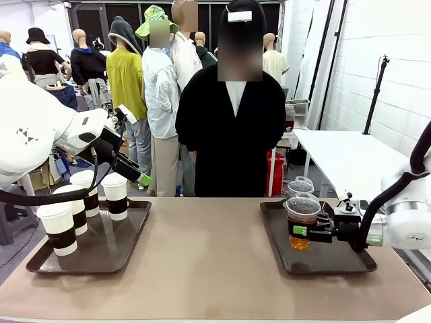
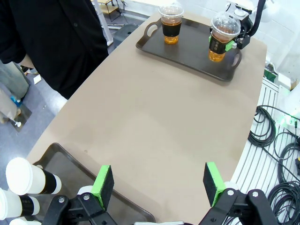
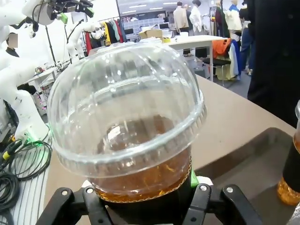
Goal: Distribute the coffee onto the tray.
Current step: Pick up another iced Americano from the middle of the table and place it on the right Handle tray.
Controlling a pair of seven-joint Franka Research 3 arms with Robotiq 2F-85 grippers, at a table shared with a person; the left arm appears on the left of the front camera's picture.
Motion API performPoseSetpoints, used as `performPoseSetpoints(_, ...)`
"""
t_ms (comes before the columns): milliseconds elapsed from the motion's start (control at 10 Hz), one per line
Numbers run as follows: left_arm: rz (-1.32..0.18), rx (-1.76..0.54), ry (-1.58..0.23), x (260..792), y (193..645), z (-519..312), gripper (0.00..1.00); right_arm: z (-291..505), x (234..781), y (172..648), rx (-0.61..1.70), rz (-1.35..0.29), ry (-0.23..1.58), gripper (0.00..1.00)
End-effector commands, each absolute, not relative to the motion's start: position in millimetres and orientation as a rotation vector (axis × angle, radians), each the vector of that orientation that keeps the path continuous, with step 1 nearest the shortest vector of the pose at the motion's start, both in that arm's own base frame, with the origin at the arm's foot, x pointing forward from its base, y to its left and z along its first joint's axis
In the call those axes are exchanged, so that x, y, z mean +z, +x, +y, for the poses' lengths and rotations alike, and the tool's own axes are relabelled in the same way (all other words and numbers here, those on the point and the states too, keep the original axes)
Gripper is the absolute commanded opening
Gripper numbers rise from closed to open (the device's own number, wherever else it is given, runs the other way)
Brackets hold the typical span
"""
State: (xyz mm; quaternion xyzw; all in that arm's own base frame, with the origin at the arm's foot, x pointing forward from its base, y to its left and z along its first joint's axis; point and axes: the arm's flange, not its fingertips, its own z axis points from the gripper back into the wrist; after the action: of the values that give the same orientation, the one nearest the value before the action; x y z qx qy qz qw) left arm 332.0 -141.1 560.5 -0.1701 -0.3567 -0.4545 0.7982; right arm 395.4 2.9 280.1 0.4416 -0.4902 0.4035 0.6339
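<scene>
Several tall white paper cups of coffee (image 1: 116, 195) with brown sleeves stand on the dark left tray (image 1: 128, 245); some lie at the lower left of the left wrist view as paper cups (image 2: 28, 177). My left gripper (image 1: 138, 176) hangs open above that tray's far side, its gripper (image 2: 158, 180) holding nothing. My right gripper (image 1: 311, 231) is shut on a clear dome-lidded cup (image 1: 302, 222) of brown drink over the right tray (image 1: 337, 262). The held cup (image 3: 126, 122) looms close. I cannot tell whether it rests on the tray. A second clear cup (image 1: 301, 186) stands behind it.
A person in black (image 1: 229, 128) stands at the table's far edge, between the two trays. The brown tabletop (image 1: 209, 262) lies bare between the trays. Cables (image 2: 276, 140) lie on the floor beside the table. A white table (image 1: 350, 155) stands at the back right.
</scene>
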Motion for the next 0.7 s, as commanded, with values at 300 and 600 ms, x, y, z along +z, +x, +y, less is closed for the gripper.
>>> performPoseSetpoints(300,-0.764,-0.975,-0.375,559.5,332.4,-139.7,1.0,-2.0,255.7,394.1,0.884,-1.177,1.047,0.64)
performPoseSetpoints(600,-0.764,-0.975,-0.375,559.5,332.4,-139.7,1.0,-0.9,241.7,397.8,0.869,-1.166,1.056,0.64)
